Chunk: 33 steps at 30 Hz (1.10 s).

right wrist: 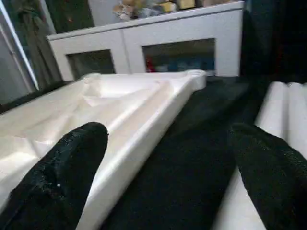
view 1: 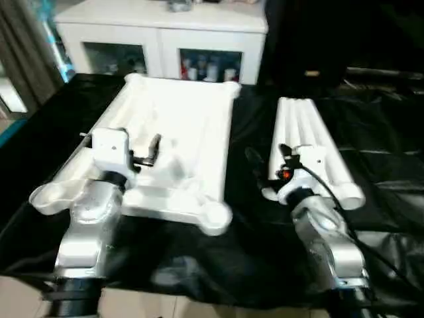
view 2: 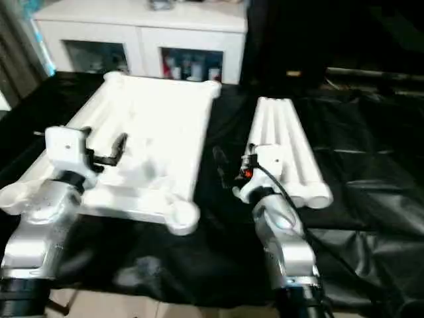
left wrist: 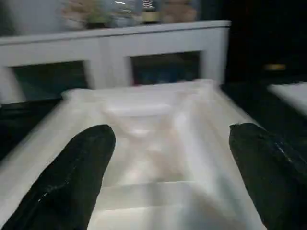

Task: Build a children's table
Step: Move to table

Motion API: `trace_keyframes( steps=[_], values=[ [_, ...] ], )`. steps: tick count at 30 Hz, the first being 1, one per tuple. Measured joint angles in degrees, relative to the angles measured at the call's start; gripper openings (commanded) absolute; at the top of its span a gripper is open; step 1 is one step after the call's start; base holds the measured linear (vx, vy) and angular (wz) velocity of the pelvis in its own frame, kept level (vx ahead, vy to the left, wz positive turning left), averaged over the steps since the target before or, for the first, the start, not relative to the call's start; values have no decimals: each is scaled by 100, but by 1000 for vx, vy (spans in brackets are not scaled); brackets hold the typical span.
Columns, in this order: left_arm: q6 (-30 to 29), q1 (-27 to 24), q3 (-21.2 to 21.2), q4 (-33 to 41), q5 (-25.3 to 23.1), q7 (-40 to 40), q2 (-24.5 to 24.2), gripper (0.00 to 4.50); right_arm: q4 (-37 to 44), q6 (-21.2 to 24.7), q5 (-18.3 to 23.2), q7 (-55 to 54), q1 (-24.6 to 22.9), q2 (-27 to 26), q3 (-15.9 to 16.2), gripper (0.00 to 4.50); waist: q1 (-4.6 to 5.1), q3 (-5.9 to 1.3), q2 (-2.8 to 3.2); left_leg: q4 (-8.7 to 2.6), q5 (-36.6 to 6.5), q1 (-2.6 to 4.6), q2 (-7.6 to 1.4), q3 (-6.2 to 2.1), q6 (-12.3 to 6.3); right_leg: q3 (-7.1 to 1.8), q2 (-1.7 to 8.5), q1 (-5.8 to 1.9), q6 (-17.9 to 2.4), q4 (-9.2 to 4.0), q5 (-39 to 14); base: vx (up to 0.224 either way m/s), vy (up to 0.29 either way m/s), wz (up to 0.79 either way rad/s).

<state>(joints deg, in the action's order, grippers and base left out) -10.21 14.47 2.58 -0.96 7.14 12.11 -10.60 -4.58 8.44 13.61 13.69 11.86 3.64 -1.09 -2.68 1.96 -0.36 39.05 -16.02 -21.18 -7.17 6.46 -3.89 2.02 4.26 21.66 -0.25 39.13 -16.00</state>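
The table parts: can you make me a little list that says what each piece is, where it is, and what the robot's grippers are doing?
tabletop: white, lying underside up on the black cloth, round sockets at its corners
legs: white tubes lying side by side on the cloth, to the right of the tabletop, not yet fitted
left gripper: open, over the tabletop, holding nothing
right gripper: open, over the cloth between the tabletop and the legs, holding nothing
cabinet: white with glass doors, behind the tabletop
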Motion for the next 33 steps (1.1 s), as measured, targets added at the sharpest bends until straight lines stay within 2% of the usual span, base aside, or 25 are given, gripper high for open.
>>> trace_keyframes(
  steps=[1, 2, 3, 4, 5, 7, 10, 13, 14, 17, 19, 21, 23, 26, 28, 33],
  values=[
    [0, 1, -40, 13, 45, 78, -4, 434, 2, -3, -30, 3, 12, 38, -62, 443, -31, -9, 16, -63, 53, -12, -9, -4, 88, 34, -52, -57, -17, -54, 10, 37, -83, -1],
    [0, -1, -42, 60, 122, 220, -37, 434, 3, -15, -33, 38, 23, 73, -58, 443, -49, -27, 65, -175, 183, -19, -53, -16, 320, 71, -120, -77, -26, -66, 8, 48, -58, -8],
    [2, -20, -40, 124, 195, 348, -92, 434, 4, -16, -43, 75, 33, 81, -30, 443, -67, -30, 63, -211, 230, -17, -107, -38, 593, 91, -149, -77, -34, -70, 11, 50, -15, -4],
    [2, -42, -45, 166, 282, 534, -157, 434, 4, -16, -61, 134, 63, 109, 33, 443, -60, -29, 63, -219, 256, -40, -124, -37, 673, 101, -150, -67, -11, -98, 35, 50, -15, -4],
    [0, -70, -68, 198, 339, 698, -199, 434, 4, -16, -74, 170, 86, 127, 85, 443, -58, -29, 65, -220, 263, -24, -125, -22, 685, 95, -143, -49, 17, -107, 69, 65, 18, -1],
    [-15, -129, -290, 267, 490, 1273, -454, 434, 27, 19, -51, 437, 112, 245, 271, 443, -84, -28, 59, -219, 264, -39, -117, 15, 685, 74, -127, -32, 37, -114, 86, 0, 0, 0],
    [-184, -144, -692, 438, 708, 2393, -1045, 434, 304, 279, 110, 1279, 116, 913, 403, 443, -120, -23, 62, -221, 249, -43, -119, 77, 643, 61, -92, -33, 20, -125, 77, 0, 0, 0],
    [-43, -34, -857, 407, 735, 3009, -1178, 434, 464, 485, 234, 1996, 127, 1377, 435, 443, -93, -10, 77, -235, 247, 7, -156, 156, 652, 54, -85, -86, -6, -172, 114, 0, 0, 0],
    [-14, 46, -927, 400, 816, 3270, -1222, 416, 481, 518, 254, 2221, 130, 1521, 516, 445, -79, -8, 80, -236, 255, 11, -170, 179, 649, 54, -85, -90, -6, -179, 128, 0, 0, 0],
    [59, 319, -1214, 342, 922, 4056, -1470, 405, 510, 638, 273, 2864, 133, 1992, 709, 446, -47, -3, 82, -254, 261, 23, -183, 225, 648, 31, -85, -88, -4, -201, 168, 0, 0, 0],
    [208, 542, -1555, 89, 738, 4561, -1845, 378, 541, 677, 271, 3257, 139, 2321, 856, 446, -24, 0, 78, -269, 282, 26, -190, 239, 647, 28, -87, -81, 0, -202, 180, 0, 0, 0],
    [295, 617, -1726, -118, 575, 4850, -2015, 365, 589, 727, 271, 3453, 140, 2438, 890, 446, 18, 0, 77, -279, 293, 25, -196, 246, 650, 27, -88, -79, 1, -201, 183, 0, 0, 0],
    [308, 714, -2011, -381, 389, 5346, -2238, 334, 685, 863, 275, 3748, 140, 2603, 1041, 446, 45, 1, 79, -283, 298, 26, -209, 252, 653, 31, -93, -73, 1, -202, 182, 0, 0, 0],
    [316, 987, -2331, -978, 85, 5921, -2504, 322, 737, 1094, 315, 4132, 134, 2812, 1203, 446, 53, 6, 83, -296, 327, 20, -216, 265, 647, 33, -96, -62, 1, -207, 182, 0, 0, 0],
    [478, 1249, -2407, -1438, -117, 6094, -2567, 303, 856, 1227, 419, 4338, 134, 2895, 1298, 446, 41, 8, 81, -302, 344, 18, -217, 270, 619, 33, -94, -59, 0, -210, 182, 0, 0, 0],
    [822, 1675, -2523, -2048, -263, 6360, -2576, 273, 1064, 1439, 537, 4637, 136, 3041, 1417, 446, 1, 9, 82, -310, 344, 20, -226, 300, 619, 30, -88, -58, -2, -216, 181, 0, 0, 0]
  ],
)
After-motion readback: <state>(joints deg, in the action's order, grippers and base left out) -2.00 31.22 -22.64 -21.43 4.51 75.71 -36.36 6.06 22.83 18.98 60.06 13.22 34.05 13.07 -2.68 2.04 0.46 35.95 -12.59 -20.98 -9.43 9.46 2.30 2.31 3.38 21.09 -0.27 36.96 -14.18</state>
